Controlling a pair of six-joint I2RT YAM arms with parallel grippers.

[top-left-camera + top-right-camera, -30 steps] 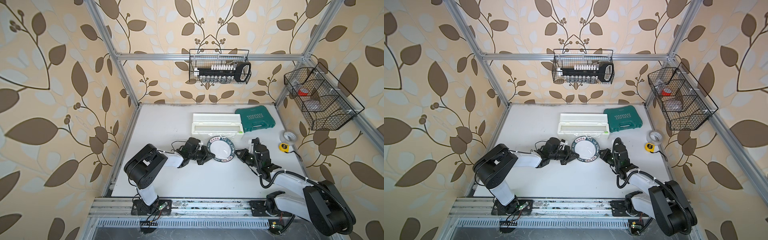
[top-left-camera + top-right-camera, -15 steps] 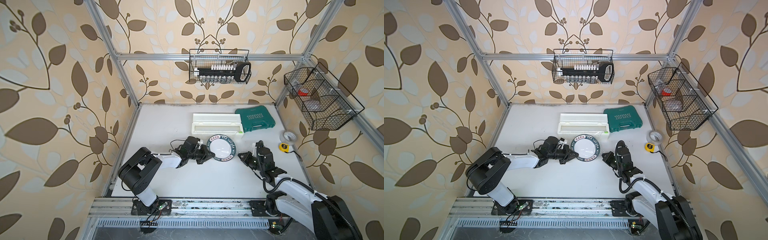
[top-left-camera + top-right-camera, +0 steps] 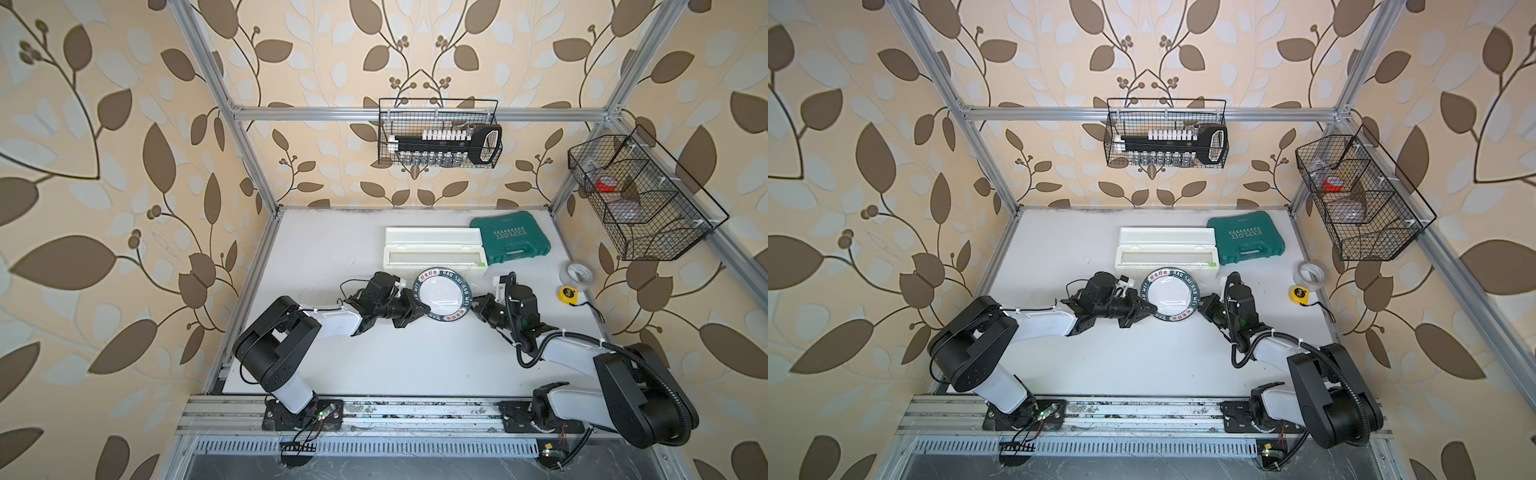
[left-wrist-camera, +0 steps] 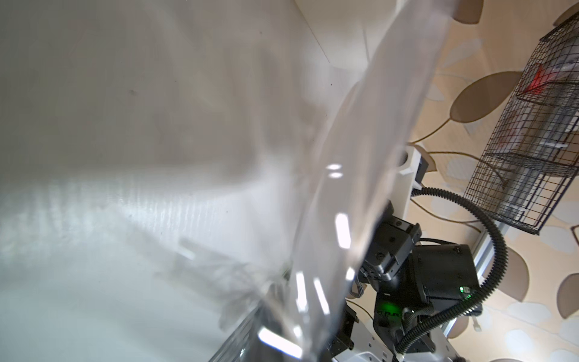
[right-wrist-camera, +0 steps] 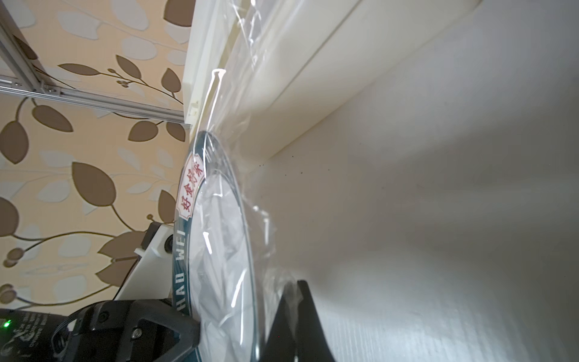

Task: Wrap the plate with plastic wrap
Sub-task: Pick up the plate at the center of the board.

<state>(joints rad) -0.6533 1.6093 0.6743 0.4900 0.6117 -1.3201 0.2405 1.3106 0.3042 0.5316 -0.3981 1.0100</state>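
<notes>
Plate (image 3: 442, 295), dark-rimmed, glints under crinkled plastic wrap (image 5: 222, 250), left pincer (image 3: 419, 309) and right pincer (image 3: 476, 306) closed, seemingly on its rim.

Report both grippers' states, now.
Left gripper: closed at the rim of the plate; hold unclear.
Right gripper: closed at its opposite rim; hold unclear.

One plate (image 3: 444, 296), one white dispenser box (image 3: 434, 251), one green tool case (image 3: 510, 242), one clear tape roll (image 3: 576, 273), one yellow tape measure (image 3: 568, 294). Two wire baskets (image 3: 386, 137) (image 3: 665, 232). Two robot arms (image 3: 332, 326) (image 3: 569, 353). The plastic wrap (image 5: 233, 103) seems to be a single sheet, though glare blurs its edges.
</notes>
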